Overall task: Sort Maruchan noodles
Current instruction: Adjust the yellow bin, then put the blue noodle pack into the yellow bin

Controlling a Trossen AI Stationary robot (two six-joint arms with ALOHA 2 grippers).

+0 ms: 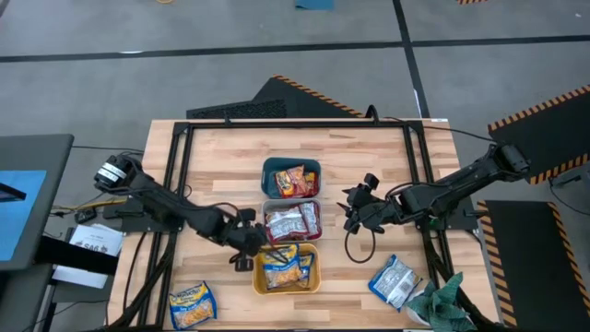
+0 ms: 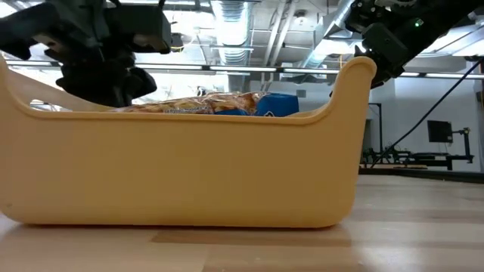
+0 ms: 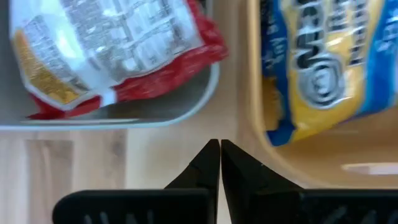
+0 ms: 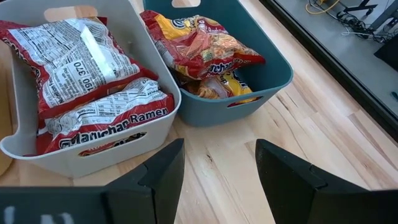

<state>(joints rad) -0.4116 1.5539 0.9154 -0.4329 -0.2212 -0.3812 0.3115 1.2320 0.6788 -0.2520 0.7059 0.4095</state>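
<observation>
- left gripper: fingers pressed together, holding nothing, tips over bare wood between the white bin and the orange bin.
- right gripper: fingers spread wide, empty, facing the white bin and the teal bin.
- noodle packets lie in all three bins; two more lie loose on the table.

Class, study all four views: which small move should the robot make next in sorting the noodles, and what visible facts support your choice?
Probably swing the left claw, shut and empty beside the orange bin, toward the loose yellow packet at the table's near-left corner. That bin already holds yellow packets. The right claw hangs open, so it could instead fetch the silver-white packet near the green rag.
</observation>
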